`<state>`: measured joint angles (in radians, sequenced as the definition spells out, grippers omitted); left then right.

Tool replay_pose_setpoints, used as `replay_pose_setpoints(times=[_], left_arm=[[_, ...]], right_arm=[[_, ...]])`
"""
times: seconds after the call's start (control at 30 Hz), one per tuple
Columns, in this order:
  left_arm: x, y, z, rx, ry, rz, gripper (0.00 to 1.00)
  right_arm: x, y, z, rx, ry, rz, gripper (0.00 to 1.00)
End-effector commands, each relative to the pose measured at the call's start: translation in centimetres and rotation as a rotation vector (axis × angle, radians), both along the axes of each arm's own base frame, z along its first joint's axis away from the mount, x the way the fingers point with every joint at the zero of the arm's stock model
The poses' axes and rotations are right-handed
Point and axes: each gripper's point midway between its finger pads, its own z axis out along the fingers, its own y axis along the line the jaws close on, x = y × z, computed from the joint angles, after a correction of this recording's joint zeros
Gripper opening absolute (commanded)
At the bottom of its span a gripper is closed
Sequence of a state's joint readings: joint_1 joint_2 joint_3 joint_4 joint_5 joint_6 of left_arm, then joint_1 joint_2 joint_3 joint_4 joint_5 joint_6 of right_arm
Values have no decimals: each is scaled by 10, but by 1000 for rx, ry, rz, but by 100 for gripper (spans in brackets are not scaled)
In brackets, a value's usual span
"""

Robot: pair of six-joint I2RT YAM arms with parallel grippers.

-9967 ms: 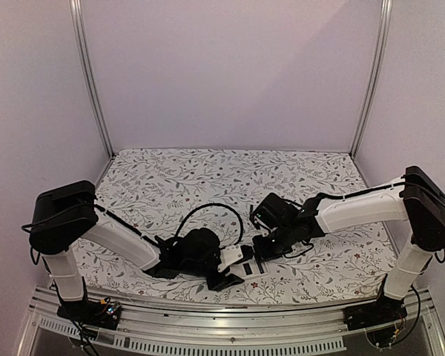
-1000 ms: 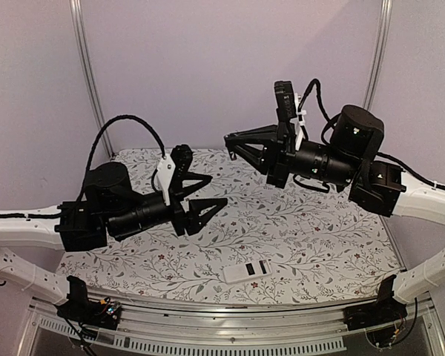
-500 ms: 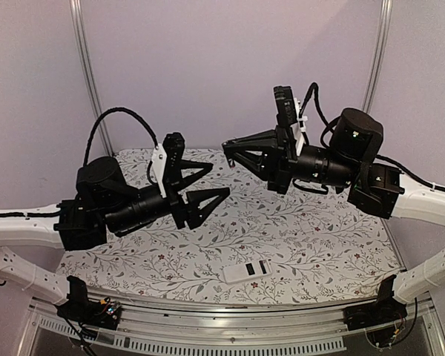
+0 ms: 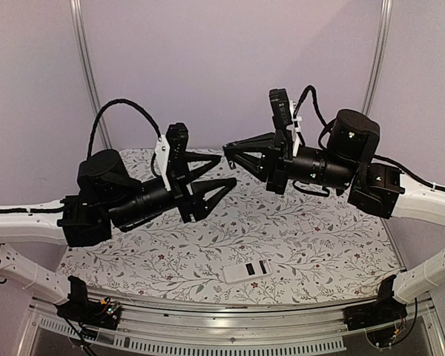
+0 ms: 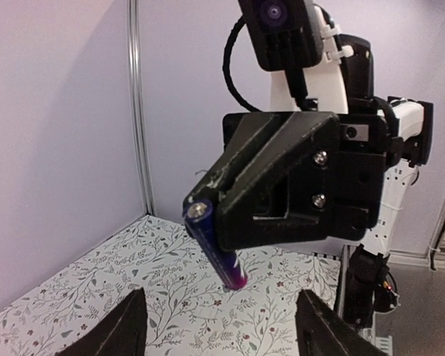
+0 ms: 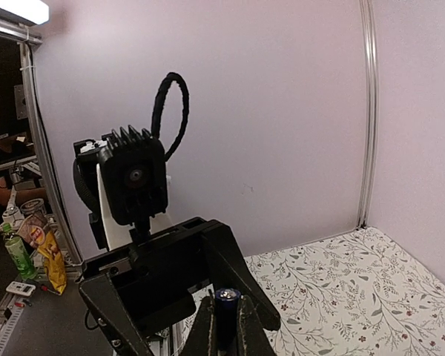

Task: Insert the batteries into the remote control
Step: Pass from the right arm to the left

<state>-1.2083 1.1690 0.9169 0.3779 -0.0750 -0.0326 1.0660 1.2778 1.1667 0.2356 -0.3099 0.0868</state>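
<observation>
The remote control lies flat on the table near the front edge, white back up, with dark slots showing. Both arms are raised high above it, grippers facing each other. My right gripper is shut on a battery, a dark blue cylinder with a pink end that also shows in the left wrist view. My left gripper is open and empty, its fingers spread to either side just short of the battery. The second battery is not visible.
The floral-patterned table is enclosed by lilac walls with metal corner posts. Beyond the left edge, the right wrist view shows a bench with bottles and clutter.
Ten seconds ago both grippers were down at the remote. Over the last second the left gripper has risen and moved right, closing on the right gripper, which has shifted slightly left.
</observation>
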Motion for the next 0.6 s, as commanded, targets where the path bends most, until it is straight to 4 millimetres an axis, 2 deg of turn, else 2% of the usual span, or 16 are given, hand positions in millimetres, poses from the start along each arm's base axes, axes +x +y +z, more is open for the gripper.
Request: replay_pose_setpoints(times=[0.0,0.13,0.23,0.3,0.47,0.57], left_arm=[[6,8,-23,137,-3,73,69],[22,28,-65,342,-65,210,78],[24,37,-86,468,-148,270,81],[19,36,-98,537,-232,274,81],[4,27,-125,693,-586,322,81],[3,24,-134,739,-776,387,81]], right_arm=[[30,-10,-28,-182,151,-149,0],[56,-24,-68,-306,352,-241,0],[64,-33,-98,-337,500,-267,0],[66,-38,-114,-353,565,-285,0],[74,-45,-145,-362,746,-346,0],[79,-48,-159,-351,849,-383,0]])
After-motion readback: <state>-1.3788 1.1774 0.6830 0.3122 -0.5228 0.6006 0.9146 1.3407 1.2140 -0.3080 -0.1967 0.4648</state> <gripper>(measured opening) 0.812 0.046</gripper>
